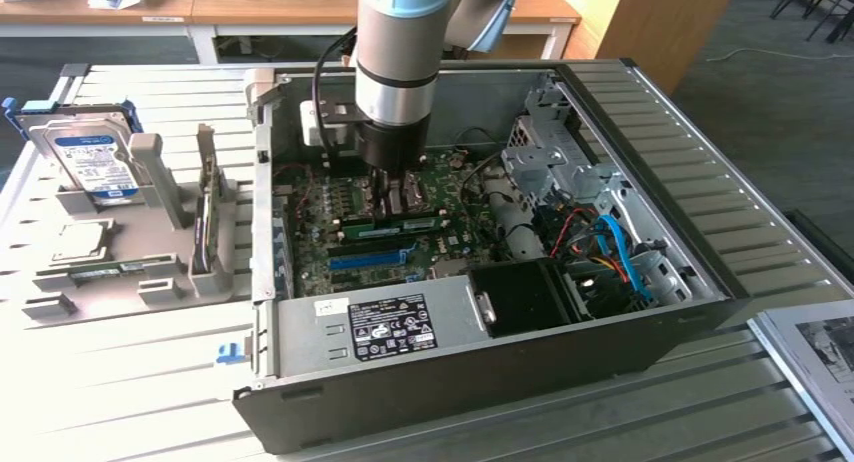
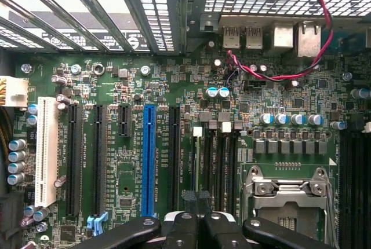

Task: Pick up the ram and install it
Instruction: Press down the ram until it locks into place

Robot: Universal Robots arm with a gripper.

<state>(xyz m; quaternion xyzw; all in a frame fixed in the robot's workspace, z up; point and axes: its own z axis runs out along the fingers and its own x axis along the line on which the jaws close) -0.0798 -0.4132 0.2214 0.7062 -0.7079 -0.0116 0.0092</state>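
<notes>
A: Where is the arm working?

B: It is reaching down into the open computer case on the worktop. The hand is hanging over the motherboard, fingers clenched together, right above the ram, a green stick that is sitting along its slot in the exterior view. In the wrist view the fingertips are meeting over the black memory slots, beside the blue slot.

A: Is it grasping the stick?

B: I am not seeing the stick between the fingers; it looks like closed fingers pressing or resting on its top edge, though that is my reading.

A: How to seat it well?

B: By pushing straight down along the slot, evenly at both ends, without tilting, until the end latches are closing.

A: What am I counting?

B: One arm, one case, one ram in the board, one blue slot, and one hard drive standing in the grey holder.
</notes>
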